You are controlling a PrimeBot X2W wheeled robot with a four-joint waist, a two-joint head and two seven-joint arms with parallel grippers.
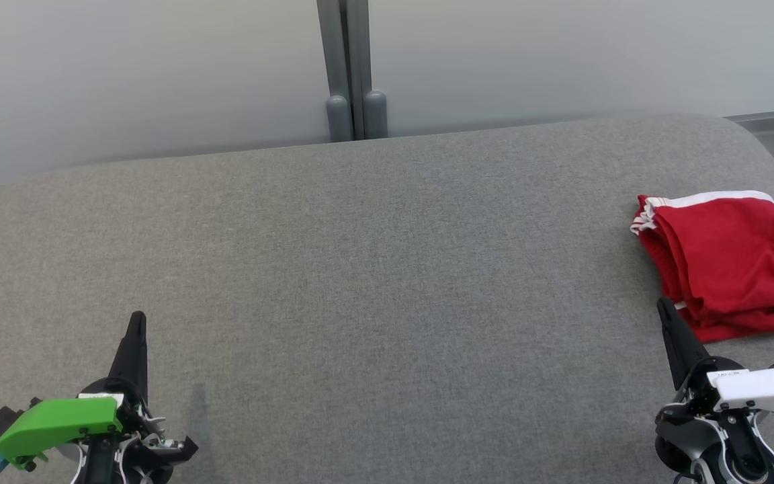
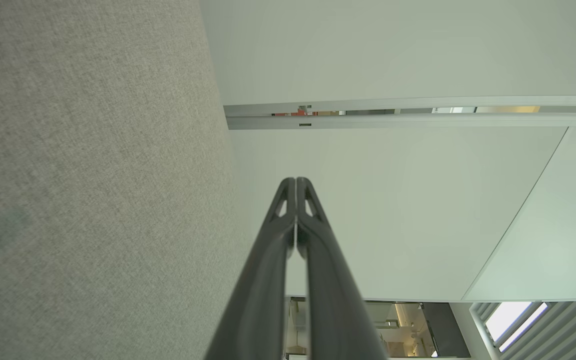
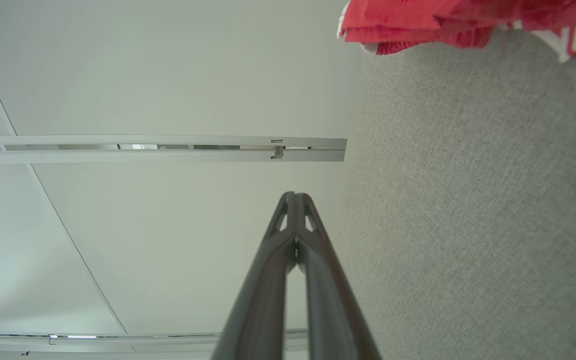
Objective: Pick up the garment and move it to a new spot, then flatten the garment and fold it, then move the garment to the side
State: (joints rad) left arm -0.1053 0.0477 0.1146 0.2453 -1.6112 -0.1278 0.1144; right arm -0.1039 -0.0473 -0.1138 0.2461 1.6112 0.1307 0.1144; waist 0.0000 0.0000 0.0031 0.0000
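A red garment (image 1: 729,262) with white trim lies folded in a stack at the right edge of the grey fabric surface (image 1: 373,269); its edge also shows at the top of the right wrist view, garment (image 3: 418,20). My right gripper (image 1: 664,308) is shut and empty, its tips just left of the garment's near corner, and shows as gripper (image 3: 295,196) with fingers pressed together. My left gripper (image 1: 137,317) sits at the lower left, far from the garment, shut and empty, seen as gripper (image 2: 295,181) with its fingers touching.
A pale wall with a grey vertical post (image 1: 352,67) stands behind the surface's far edge. The surface's rounded corners fall away at the far left and far right. The broad middle of the grey surface lies between my two grippers.
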